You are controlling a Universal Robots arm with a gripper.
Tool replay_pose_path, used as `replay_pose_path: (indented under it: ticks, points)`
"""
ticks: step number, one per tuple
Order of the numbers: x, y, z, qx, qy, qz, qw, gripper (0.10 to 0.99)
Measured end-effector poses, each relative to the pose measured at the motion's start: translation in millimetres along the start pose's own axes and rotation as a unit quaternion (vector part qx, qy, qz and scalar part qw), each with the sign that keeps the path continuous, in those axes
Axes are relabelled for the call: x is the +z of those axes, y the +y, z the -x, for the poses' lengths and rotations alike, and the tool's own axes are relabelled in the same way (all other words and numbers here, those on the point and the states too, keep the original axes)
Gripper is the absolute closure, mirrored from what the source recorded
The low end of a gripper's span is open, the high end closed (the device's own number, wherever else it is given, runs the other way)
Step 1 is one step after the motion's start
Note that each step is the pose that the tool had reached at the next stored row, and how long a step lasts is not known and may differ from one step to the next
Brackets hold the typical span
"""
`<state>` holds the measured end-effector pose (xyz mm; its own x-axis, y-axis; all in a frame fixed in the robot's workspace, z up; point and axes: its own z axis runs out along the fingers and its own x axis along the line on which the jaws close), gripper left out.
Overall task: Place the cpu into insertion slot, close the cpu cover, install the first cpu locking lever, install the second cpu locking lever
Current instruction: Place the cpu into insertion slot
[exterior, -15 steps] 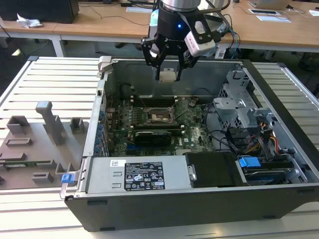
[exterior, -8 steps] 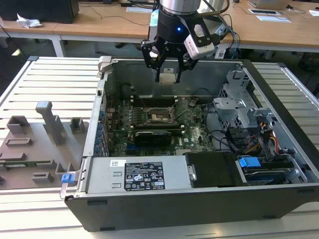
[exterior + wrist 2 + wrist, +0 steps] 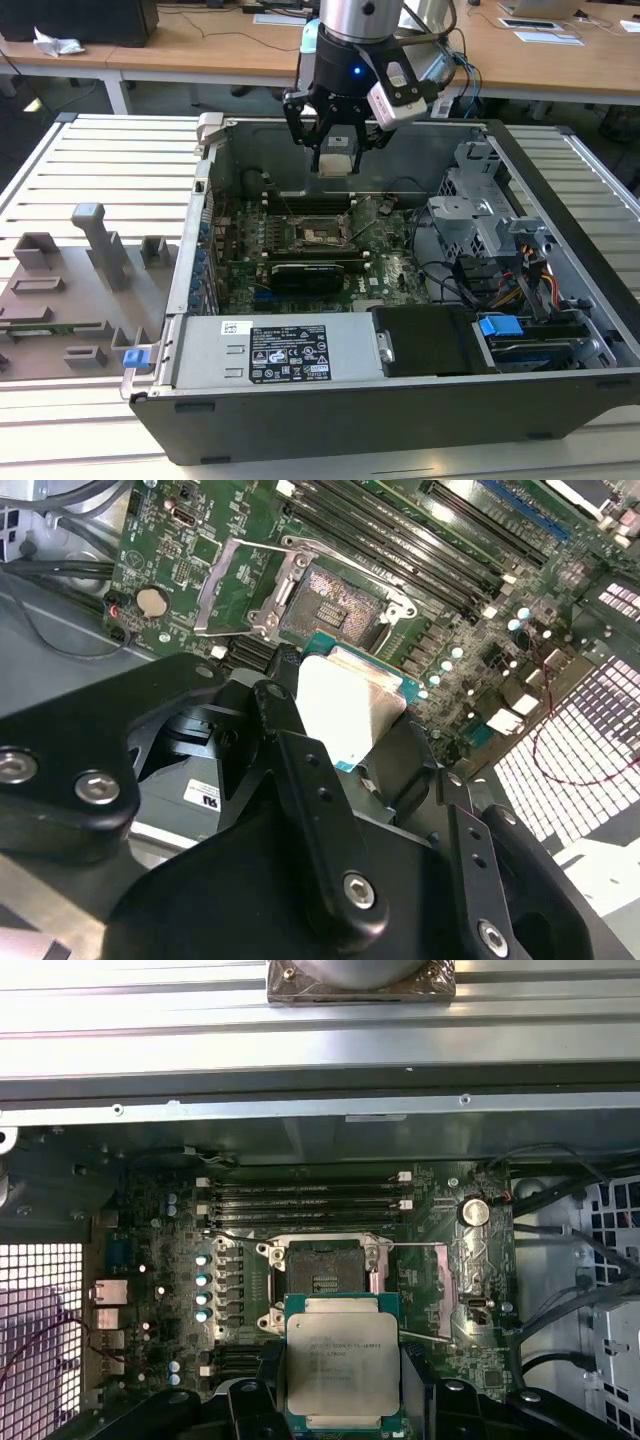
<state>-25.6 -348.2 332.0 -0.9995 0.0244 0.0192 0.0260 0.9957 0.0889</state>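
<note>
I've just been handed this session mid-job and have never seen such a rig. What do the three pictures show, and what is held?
One robot arm with a black gripper works over an open computer case on a slatted metal table. The exterior view sees the whole scene from off the arm; both wrist views ride on the arm and look past the gripper at the green board. The gripper is shut on the cpu, a silver-topped square chip, held above the board. On the board is the insertion slot, empty, with the cpu cover swung open beside it. A grey parts fixture sits on the table at the exterior view's left.
</note>
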Motion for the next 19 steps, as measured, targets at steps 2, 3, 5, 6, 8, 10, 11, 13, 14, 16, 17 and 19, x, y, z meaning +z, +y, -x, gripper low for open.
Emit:
replay_pose_path:
  ticks: [2, 3, 5, 6, 8, 10, 11, 13, 14, 16, 17, 19]
  points:
    - [2.7, -0.2, -0.2, 0.0, 0.0001, -0.0001, 1.0, 0.545]
    - [4.2, -0.3, -0.3, 0.0, 0.0001, -0.0001, 1.0, 0.545]
    - [7.1, -0.6, -0.3, 0.0, 0.0001, -0.0001, 1.0, 0.545]
    - [9.2, -0.7, -0.3, 0.0, 0.0001, -0.0001, 1.0, 0.545]
    - [12.3, -1.0, -0.2, -0.001, 0.0001, -0.0002, 1.0, 0.545]
    - [15.0, -1.2, -0.2, -0.001, 0.0001, -0.0002, 1.0, 0.545]
    - [17.2, -1.4, -0.1, -0.001, 0.0001, -0.0002, 1.0, 0.545]
    - [20.4, -1.7, -0.1, -0.001, 0.0001, -0.0002, 1.0, 0.545]
    - [22.0, -1.9, 0.0, -0.001, 0.0001, -0.0002, 1.0, 0.545]
    - [25.2, -2.1, 0.0, -0.001, 0.0001, -0.0002, 1.0, 0.545]
    - [26.3, -2.3, 0.0, -0.001, 0.0001, -0.0002, 1.0, 0.545]
    - [28.5, -2.4, 0.1, -0.001, 0.0001, -0.0002, 1.0, 0.545]
